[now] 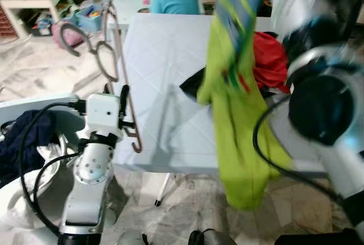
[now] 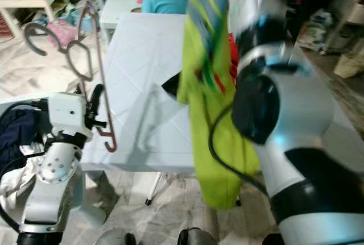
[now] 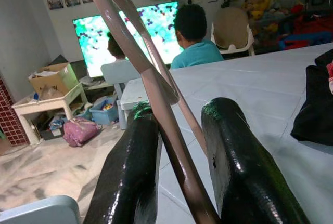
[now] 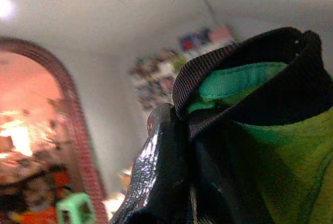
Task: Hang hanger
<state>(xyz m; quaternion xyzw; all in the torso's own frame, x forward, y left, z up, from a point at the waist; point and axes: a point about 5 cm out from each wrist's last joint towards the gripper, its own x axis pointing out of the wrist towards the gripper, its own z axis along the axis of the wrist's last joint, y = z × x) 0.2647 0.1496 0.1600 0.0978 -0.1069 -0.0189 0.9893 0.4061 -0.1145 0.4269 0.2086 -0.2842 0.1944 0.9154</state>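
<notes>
Hanger in my left, shirt in my right, still apart.

My left gripper (image 1: 122,111) pinches the hanger (image 1: 116,71), its long axis upright, hook at 10 o'clock. The green shirt (image 1: 242,125) hangs at 3 o'clock, its collar clamped in my raised right gripper (image 4: 177,172), over the white table (image 1: 165,80).

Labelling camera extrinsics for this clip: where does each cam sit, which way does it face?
Left eye view: head, facing forward and down at white table; left arm holds hanger, right arm lifts green shirt.
Right eye view: same head, same scene, slightly offset.
Left wrist view: looks along left end effector shut on hanger, toward a seated person.
Right wrist view: looks along right end effector pinching shirt collar, facing upward.
Shared: hanger in both eye views and left wrist view.
</notes>
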